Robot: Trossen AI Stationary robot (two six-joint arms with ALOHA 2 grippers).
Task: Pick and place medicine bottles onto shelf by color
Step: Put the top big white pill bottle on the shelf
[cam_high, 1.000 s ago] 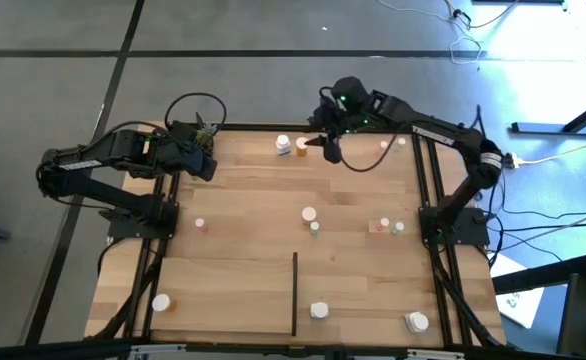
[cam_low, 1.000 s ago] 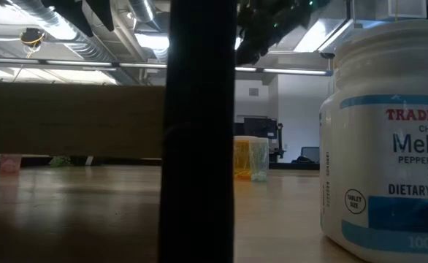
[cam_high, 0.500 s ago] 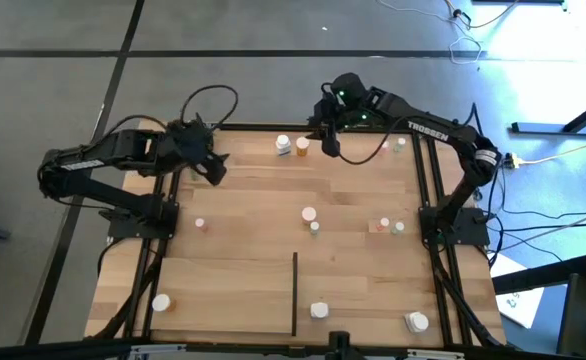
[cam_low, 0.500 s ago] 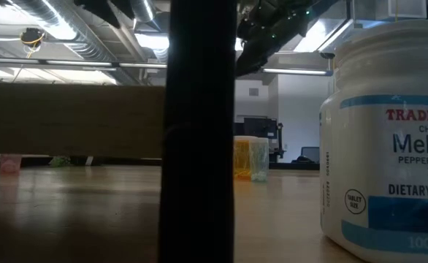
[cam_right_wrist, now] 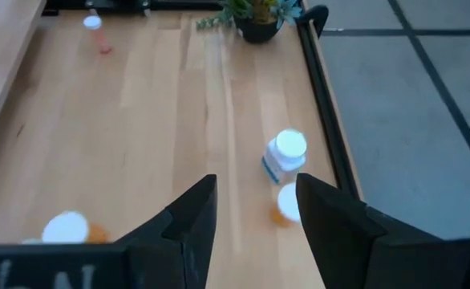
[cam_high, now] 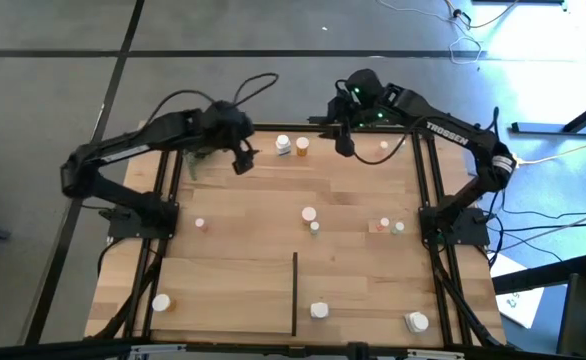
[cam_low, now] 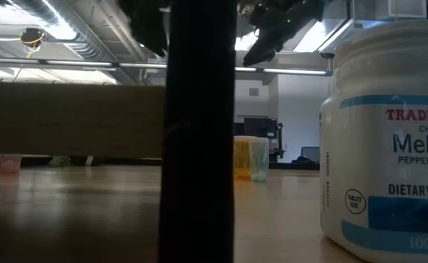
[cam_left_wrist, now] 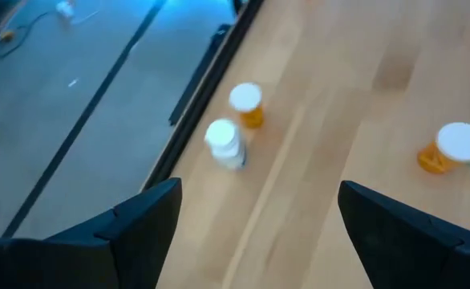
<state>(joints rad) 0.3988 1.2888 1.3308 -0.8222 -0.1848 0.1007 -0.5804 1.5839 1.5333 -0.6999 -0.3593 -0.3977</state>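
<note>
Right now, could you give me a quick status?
Left gripper open, empty. Right gripper part open, empty. White bottle and orange bottle between them. Path clear.

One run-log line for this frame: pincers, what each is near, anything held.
left pincer: open, empty, beside far-edge white bottle | right pincer: partly open, empty, beside orange bottle | table: bottles scattered

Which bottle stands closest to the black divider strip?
The white-capped bottle at the near edge, just right of the divider strip; the others stand farther off.
</note>
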